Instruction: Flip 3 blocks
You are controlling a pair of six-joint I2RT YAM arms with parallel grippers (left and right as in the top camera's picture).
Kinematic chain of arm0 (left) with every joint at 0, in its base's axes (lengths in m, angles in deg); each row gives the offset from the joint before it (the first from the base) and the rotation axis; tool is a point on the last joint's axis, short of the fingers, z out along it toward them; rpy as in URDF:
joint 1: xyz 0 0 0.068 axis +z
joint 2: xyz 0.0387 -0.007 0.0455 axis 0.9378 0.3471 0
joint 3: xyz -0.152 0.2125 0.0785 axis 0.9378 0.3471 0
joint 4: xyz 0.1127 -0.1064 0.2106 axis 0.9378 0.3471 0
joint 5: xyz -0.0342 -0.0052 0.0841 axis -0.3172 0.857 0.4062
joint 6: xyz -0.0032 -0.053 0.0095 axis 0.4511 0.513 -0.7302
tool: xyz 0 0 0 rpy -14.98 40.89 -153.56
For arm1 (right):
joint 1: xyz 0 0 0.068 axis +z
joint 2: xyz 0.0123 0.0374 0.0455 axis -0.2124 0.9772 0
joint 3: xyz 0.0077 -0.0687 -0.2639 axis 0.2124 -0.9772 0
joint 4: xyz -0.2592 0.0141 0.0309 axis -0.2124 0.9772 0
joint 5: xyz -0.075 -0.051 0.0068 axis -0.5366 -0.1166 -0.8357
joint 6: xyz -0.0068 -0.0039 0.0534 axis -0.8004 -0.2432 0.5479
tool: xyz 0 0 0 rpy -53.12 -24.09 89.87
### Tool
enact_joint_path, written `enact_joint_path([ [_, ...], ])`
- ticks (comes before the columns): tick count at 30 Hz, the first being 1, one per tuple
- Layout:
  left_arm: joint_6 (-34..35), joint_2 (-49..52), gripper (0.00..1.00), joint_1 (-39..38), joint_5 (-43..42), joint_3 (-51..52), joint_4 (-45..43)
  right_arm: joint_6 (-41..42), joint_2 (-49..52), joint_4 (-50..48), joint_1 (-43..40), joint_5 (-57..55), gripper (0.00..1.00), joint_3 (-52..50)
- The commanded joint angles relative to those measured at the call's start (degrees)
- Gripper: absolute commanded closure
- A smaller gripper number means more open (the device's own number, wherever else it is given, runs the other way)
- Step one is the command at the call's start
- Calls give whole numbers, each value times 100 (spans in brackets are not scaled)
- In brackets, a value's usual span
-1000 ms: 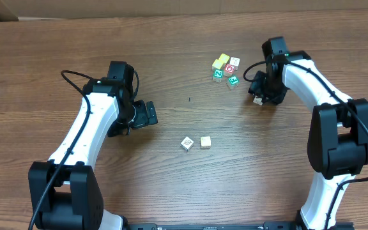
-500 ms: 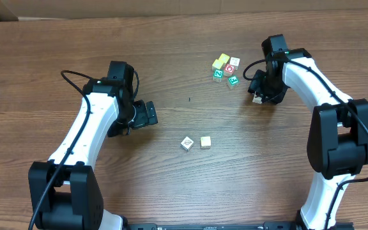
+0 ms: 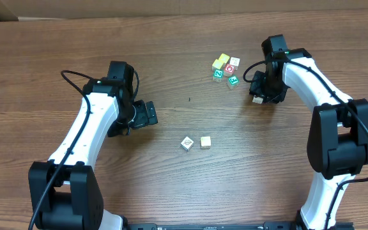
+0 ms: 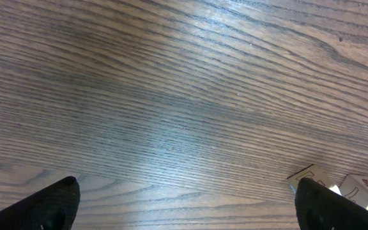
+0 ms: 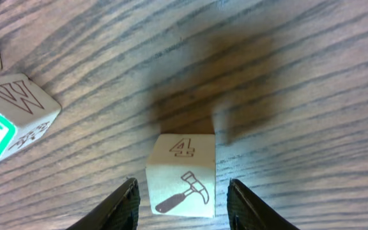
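A pale wooden block (image 5: 182, 172) with a "4" on top and a hammer picture on its near side stands on the table between my right gripper's (image 5: 181, 203) fingers. A narrow gap shows on each side, so the gripper is open around it. From overhead this block (image 3: 257, 99) peeks out below the right gripper (image 3: 259, 94). A white block with a diamond mark (image 3: 186, 142) and a plain tan block (image 3: 205, 141) sit side by side mid-table. My left gripper (image 3: 151, 115) is wide open and empty, left of that pair; the two blocks (image 4: 308, 176) show by its right finger (image 4: 324, 206).
A cluster of several coloured blocks (image 3: 225, 69) lies at the back, just left of the right gripper. In the right wrist view a "W" block with a green face (image 5: 18, 112) lies to the left of the held-around block. The table's far edge (image 3: 171, 16) runs along the top.
The right gripper's jaws have narrowed a little around the hammer block. The left arm and the other blocks have not moved.
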Motion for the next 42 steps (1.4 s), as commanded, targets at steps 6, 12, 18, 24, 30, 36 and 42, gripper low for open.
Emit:
enact_joint_path([
  [6,-24,-59,0,-2,-42,-37,-9,-85,-129,9,22,-238,55,70],
  [12,-24,-59,0,-2,-42,-37,-9,-85,-83,-63,22,-227,55,70],
  [18,-24,-59,0,-2,-42,-37,-9,-85,-76,-9,26,-214,55,44],
  [24,-24,-59,0,-2,-42,-37,-9,-85,-76,-116,26,-216,56,-90],
  [30,-24,-59,0,-2,-42,-37,-9,-87,-74,-160,61,-219,57,-173],
  [36,-24,-59,0,-2,-42,-37,-9,-85,-72,-431,155,-236,57,-341],
  [42,-24,-59,0,-2,-42,-37,-9,-90,-74,-527,149,-295,61,-326],
])
